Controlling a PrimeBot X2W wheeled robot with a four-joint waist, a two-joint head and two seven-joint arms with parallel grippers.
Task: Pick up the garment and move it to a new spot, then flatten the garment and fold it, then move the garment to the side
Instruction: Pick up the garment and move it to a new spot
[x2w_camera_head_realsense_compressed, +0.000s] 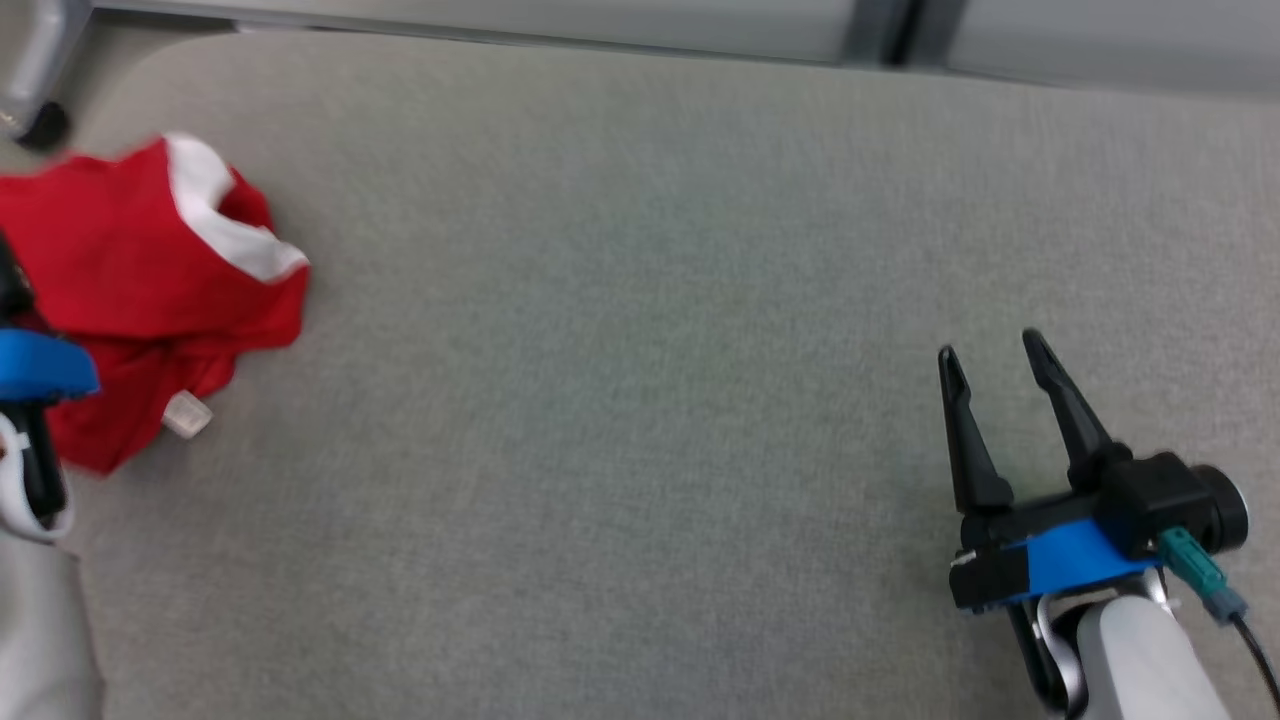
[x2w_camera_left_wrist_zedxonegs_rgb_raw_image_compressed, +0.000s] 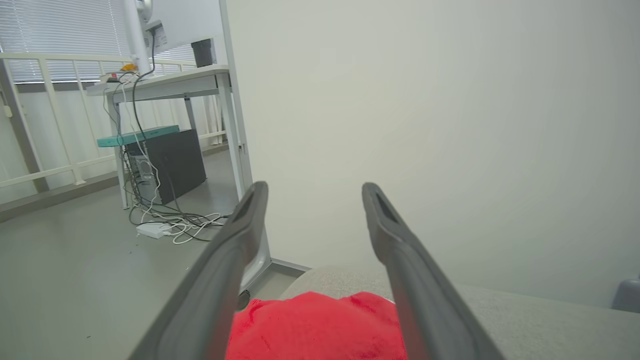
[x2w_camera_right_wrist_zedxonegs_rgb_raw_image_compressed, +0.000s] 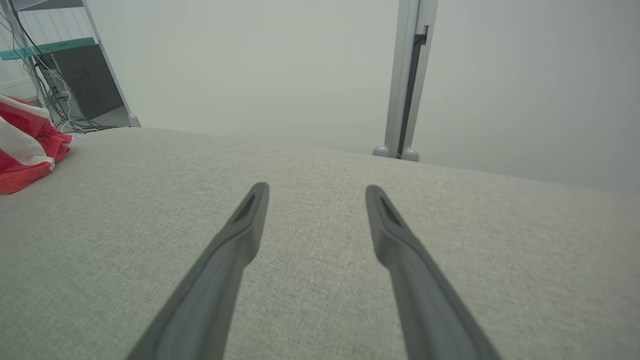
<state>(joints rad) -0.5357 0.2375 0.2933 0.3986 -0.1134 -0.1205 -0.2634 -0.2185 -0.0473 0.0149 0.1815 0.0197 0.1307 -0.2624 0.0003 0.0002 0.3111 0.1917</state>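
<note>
Handling: garment (x2w_camera_head_realsense_compressed: 150, 270) read as light, soft and limp. I judged it would drape and bunch when lifted. Not fragile, and unlikely to slide much on the fuzzy grey bench (x2w_camera_head_realsense_compressed: 640, 300).
Garment state: red with a white trim (x2w_camera_head_realsense_compressed: 215, 215), crumpled in a heap. A small white label (x2w_camera_head_realsense_compressed: 187, 413) stuck out at the near edge.
Garment location: far left of the bench, near its rounded far-left corner.
Grasp point: judged best at a raised fold on top of the heap or along the trimmed edge, not at the label. One pinch would probably lift it bunched, so flattening would likely need both pincers at separate edges.
Left pincer (x2w_camera_left_wrist_zedxonegs_rgb_raw_image_compressed: 315, 192): spread wide, holding nothing. It was over the heap, and in its wrist view the red cloth sat low between the two fingers, with the tips pointing past the cloth's far edge. Whether it touched the cloth could not be told.
Right pincer (x2w_camera_head_realsense_compressed: 990, 348): spread wide, holding nothing, over bare bench at the right and well apart from the garment. In its wrist view the garment showed at the far left edge.
</note>
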